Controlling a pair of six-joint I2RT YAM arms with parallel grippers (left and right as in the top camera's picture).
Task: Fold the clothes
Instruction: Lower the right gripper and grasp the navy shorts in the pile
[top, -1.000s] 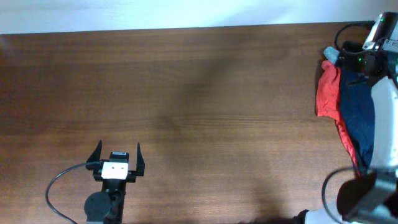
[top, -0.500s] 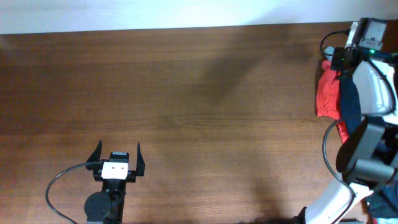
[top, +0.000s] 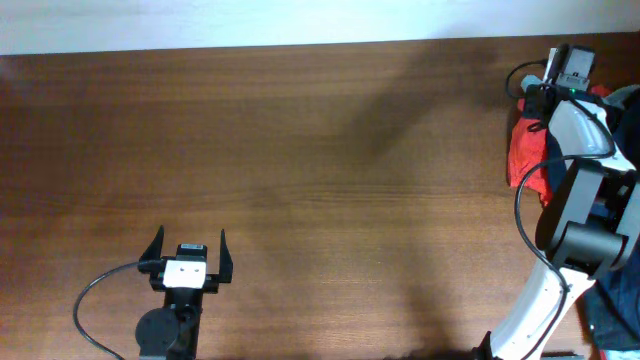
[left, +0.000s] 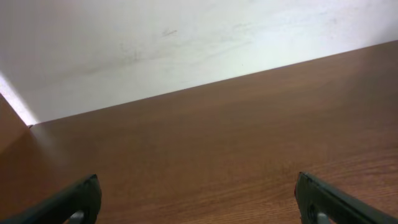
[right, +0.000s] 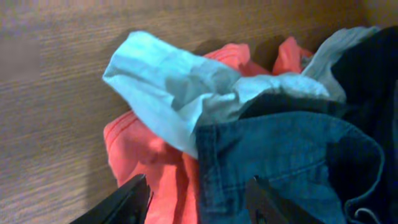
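Observation:
The clothes lie in a heap at the table's far right edge (top: 525, 150), an orange-red garment showing, the rest partly hidden under my right arm. The right wrist view shows the heap close up: a light grey-blue garment (right: 168, 87) on top, the orange-red one (right: 149, 155) under it, and a dark navy denim-like garment (right: 286, 155) to the right. My right gripper (right: 199, 202) is open, its fingers hovering over the orange-red and navy cloth, holding nothing. My left gripper (top: 190, 250) is open and empty over bare table at the front left; it also shows in the left wrist view (left: 199, 199).
The brown wooden table (top: 300, 150) spreads between the two arms. A white wall (left: 155, 43) runs along the far edge. A black cable (top: 100, 290) loops beside the left arm's base.
My right arm has come down, and its gripper now sits over the top of the heap. The left arm has not moved.

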